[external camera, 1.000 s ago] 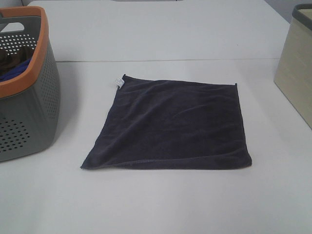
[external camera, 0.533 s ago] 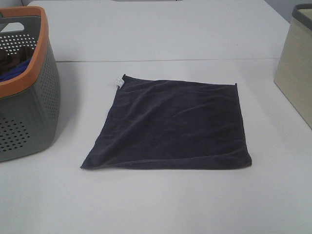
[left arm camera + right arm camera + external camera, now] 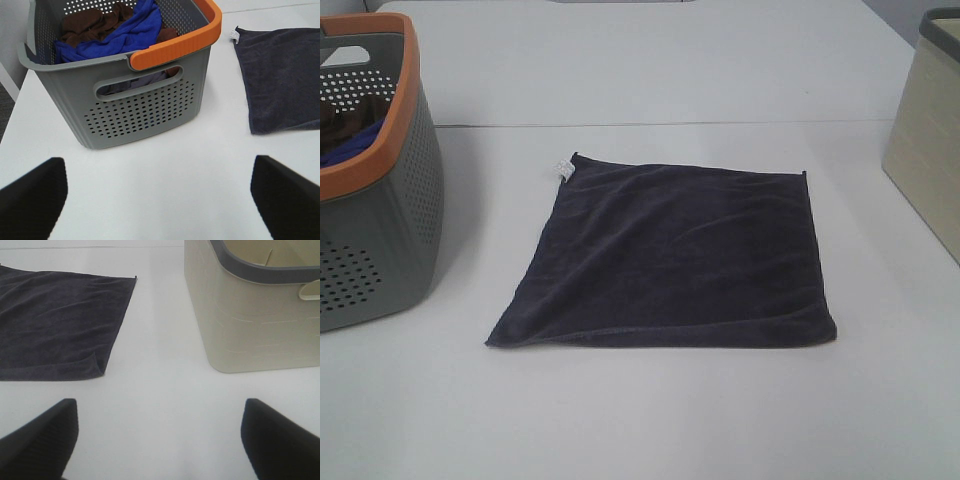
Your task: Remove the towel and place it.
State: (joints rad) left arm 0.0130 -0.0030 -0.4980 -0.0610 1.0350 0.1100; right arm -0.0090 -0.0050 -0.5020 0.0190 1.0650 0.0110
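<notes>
Two containers flank our work area, and we read the layout from the left: the grey basket with the orange rim stands at the left edge of the table, already holding a bright blue cloth and a brownish cloth, so we judge it to be the stock of laundry. Our left hand hovers over bare table near that basket, fingers spread wide and holding nothing. In the middle the towel lies flat and spread out, its white tag at the far left corner, well apart from both containers, easy to reach from either side. Our right hand also waits with fingers wide apart and empty, near the towel's near right corner. At the right stands the beige bin, open-topped, probably the towel's destination.
</notes>
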